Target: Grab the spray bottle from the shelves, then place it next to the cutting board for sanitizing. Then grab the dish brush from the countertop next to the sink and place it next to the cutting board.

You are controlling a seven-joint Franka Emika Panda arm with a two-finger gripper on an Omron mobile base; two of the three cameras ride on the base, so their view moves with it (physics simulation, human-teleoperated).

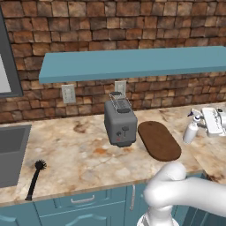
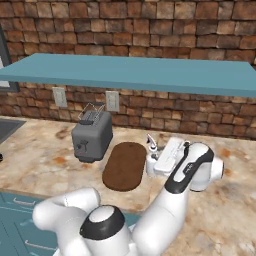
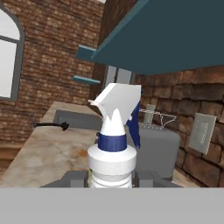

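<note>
Brick wall and a long teal shelf (image 1: 132,62) back a marbled worktop (image 1: 79,154) over teal cabinets. At the far left a grey sink (image 1: 11,152) is sunk into the stone, and just beside it the black dish brush (image 1: 35,178) lies untouched near the front edge. Toward the middle stands a grey toaster (image 1: 120,123), with the brown oval cutting board (image 1: 159,140) lying flat just to its right. Right of the board, the spray bottle (image 1: 190,130) is upright and low over the worktop, near the board but apart from it, and the fingers (image 3: 111,177) are clamped on its body below the neck, as the hand view shows. By my reading the first step is nearly done: the bottle is off the shelf and at its spot. Next the bottle needs setting down flat, the fingers letting go and lifting clear without tipping it, then a long reach left for the brush.
</note>
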